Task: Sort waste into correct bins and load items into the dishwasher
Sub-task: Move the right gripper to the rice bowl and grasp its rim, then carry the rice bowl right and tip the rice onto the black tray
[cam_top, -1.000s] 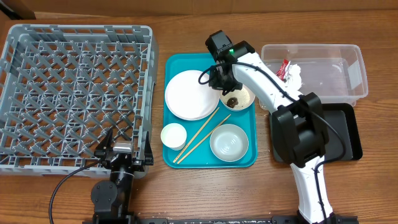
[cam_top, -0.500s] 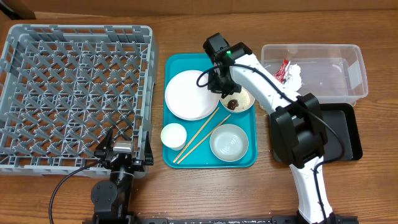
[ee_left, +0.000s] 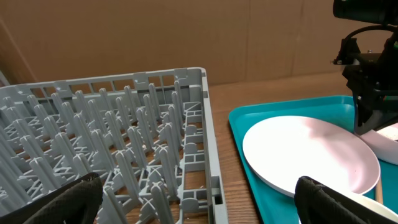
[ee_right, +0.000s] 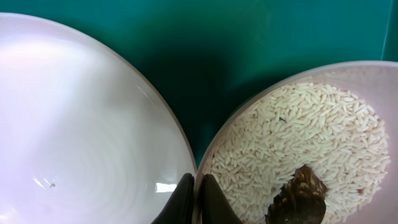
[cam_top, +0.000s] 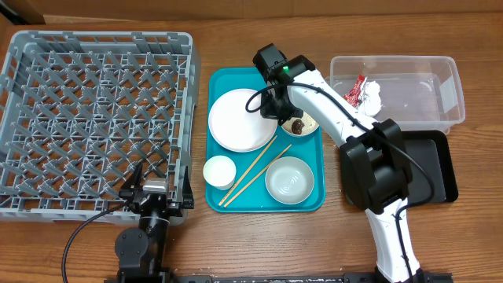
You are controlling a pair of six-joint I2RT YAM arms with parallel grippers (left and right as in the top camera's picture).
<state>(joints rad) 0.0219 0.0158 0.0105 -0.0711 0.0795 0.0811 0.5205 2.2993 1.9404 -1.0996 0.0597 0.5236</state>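
My right gripper (cam_top: pixel 280 110) (ee_right: pixel 198 200) is shut on the left rim of a white bowl (cam_top: pixel 302 125) (ee_right: pixel 373 93) on the teal tray. The bowl holds white rice (ee_right: pixel 292 137) and a dark brown food bit (cam_top: pixel 297 125) (ee_right: pixel 303 194). The round white plate (cam_top: pixel 238 119) (ee_right: pixel 81 124) (ee_left: pixel 311 152) lies just left of it. A small white cup (cam_top: pixel 219 171), chopsticks (cam_top: pixel 250 171) and an empty white bowl (cam_top: pixel 290 180) lie nearer the front. My left gripper (cam_top: pixel 155 191) (ee_left: pixel 199 199) is open and empty at the front right corner of the grey dish rack (cam_top: pixel 94 118) (ee_left: pixel 124 137).
The teal tray (cam_top: pixel 236 75) (ee_right: pixel 217 43) (ee_left: pixel 239 134) sits right of the rack. The clear tub (cam_top: pixel 416 94) at the right holds the red wrapper (cam_top: pixel 357 88) and the white tissue (cam_top: pixel 371 97). The black tray (cam_top: pixel 437 169) lies in front of the tub, partly under the right arm.
My right gripper has shifted slightly, and the rice bowl is about where it was. The left arm has not moved.
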